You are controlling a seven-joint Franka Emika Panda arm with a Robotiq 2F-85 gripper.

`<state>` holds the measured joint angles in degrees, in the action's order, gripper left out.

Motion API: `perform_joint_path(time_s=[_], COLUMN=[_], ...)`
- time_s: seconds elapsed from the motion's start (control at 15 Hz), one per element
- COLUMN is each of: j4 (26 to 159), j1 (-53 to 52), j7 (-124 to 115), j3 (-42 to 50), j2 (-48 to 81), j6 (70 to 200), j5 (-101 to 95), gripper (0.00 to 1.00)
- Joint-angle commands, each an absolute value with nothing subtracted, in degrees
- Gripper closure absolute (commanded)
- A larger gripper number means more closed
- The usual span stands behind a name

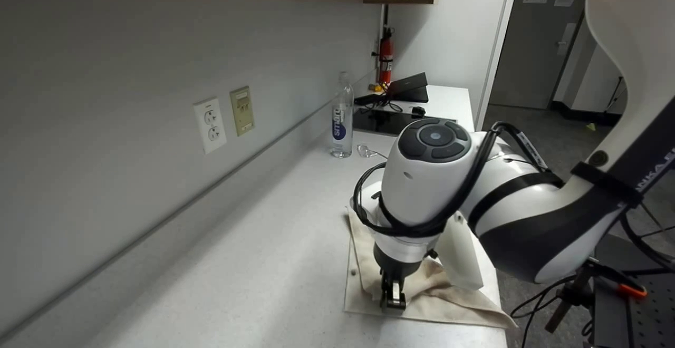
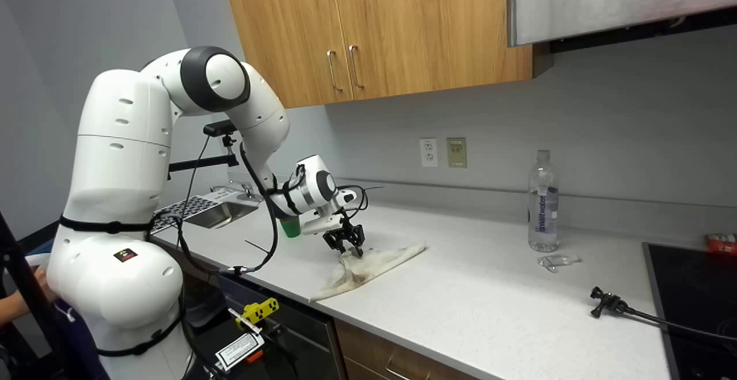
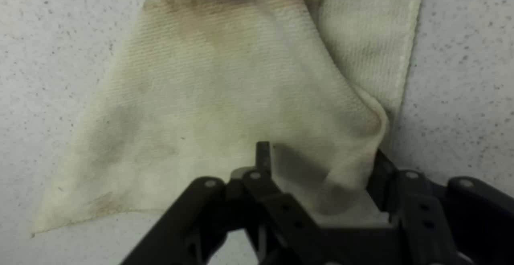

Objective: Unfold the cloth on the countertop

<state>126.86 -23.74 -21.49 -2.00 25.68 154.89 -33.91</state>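
Note:
The beige, stained cloth [image 1: 466, 306] lies on the white countertop [image 1: 237, 279], partly folded over itself, with one corner at the front edge. In an exterior view the cloth [image 2: 374, 269] looks roughly triangular. In the wrist view a fold of the cloth [image 3: 225, 84] runs down to a curled edge at the right finger; a flat, hemmed layer lies beneath it. My gripper [image 3: 321, 160] is open and low over the cloth, fingers apart, with part of the fold between them. The gripper [image 1: 393, 301] points down at the cloth; it also shows in an exterior view [image 2: 352, 250]. The arm hides part of the cloth.
A water bottle [image 2: 543, 207] stands near the back wall, with a small clear plastic piece [image 2: 558, 262] beside it. A black stovetop [image 2: 699, 311] and a cable with a black mount [image 2: 611, 304] lie beyond. A green cup [image 2: 291, 227] and a sink [image 2: 221, 214] are behind the gripper.

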Motion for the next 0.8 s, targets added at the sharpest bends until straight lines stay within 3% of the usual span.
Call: perform_joint_path(time_s=[0.0, 0.27, 0.73], j4=[124.82, 124.21, 126.06], j1=[-26.24, -27.27, -30.43], j7=[-23.14, -23.8, -27.52], j3=[-0.43, -0.01, 5.52], j2=[26.84, 26.8, 23.32], j6=[155.11, 155.1, 151.81], j5=[-34.89, -34.96, -44.57], gripper=[0.7, 0.99, 1.0])
